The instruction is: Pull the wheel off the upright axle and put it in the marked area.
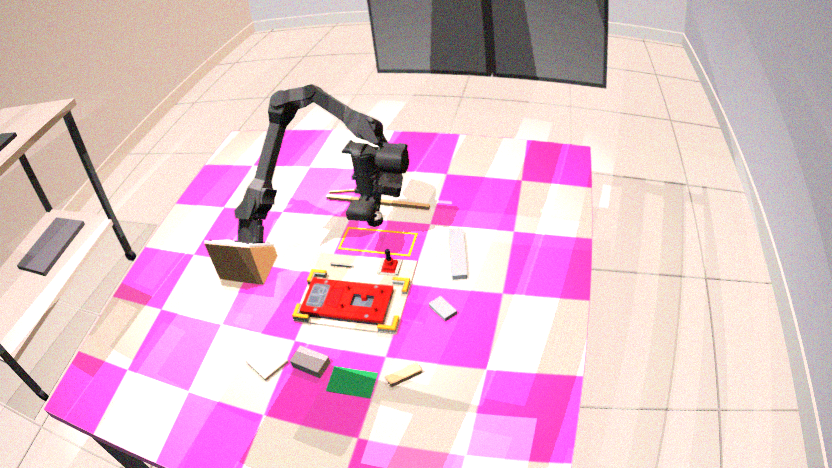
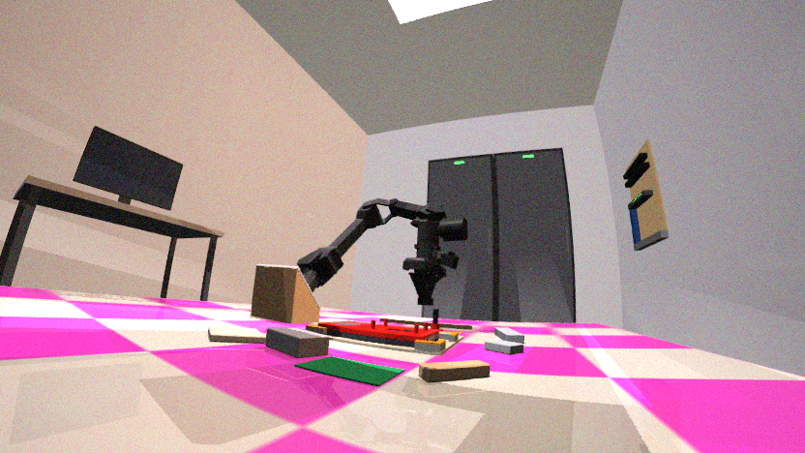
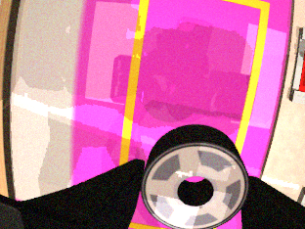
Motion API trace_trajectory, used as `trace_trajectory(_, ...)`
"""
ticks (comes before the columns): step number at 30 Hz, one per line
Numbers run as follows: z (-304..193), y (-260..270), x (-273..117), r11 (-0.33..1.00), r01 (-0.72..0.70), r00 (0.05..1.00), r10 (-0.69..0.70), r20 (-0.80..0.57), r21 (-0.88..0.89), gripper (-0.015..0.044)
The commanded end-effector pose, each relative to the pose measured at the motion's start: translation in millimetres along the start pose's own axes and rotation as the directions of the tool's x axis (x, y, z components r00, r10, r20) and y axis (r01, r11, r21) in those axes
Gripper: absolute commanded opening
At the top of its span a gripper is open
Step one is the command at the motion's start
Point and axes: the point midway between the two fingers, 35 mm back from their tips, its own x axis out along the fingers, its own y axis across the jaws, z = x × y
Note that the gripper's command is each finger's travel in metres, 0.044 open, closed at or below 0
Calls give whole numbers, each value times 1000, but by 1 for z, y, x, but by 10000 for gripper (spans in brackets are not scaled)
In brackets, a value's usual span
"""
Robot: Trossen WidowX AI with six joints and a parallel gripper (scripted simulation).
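My gripper is shut on the wheel and holds it in the air above the table. The wheel has a black tyre and a pale spoked face with an open centre hole; one finger is on each side of it in the wrist view. The marked area, a yellow outline, lies on the table below; in the wrist view the wheel overlaps its near part. The upright black axle stands bare on its red base, clear of the wheel.
A red plate with small pegs sits between yellow corners in front of the axle. Wooden strips lie behind the marked area. A long pale block and a small one lie right of the axle.
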Motion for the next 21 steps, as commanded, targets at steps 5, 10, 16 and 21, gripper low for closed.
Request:
trace_trajectory(5, -1, 1, 44, 1000, -8, 1000, 8, -5, 5, 0)
trace_trajectory(10, -4, 3, 69, 1000, -12, 1000, 12, -6, 5, 0)
trace_trajectory(16, -5, 5, 66, 1000, -7, 1000, 7, -6, -7, 53)
trace_trajectory(21, -5, 5, 66, 1000, -7, 1000, 7, -6, -7, 184)
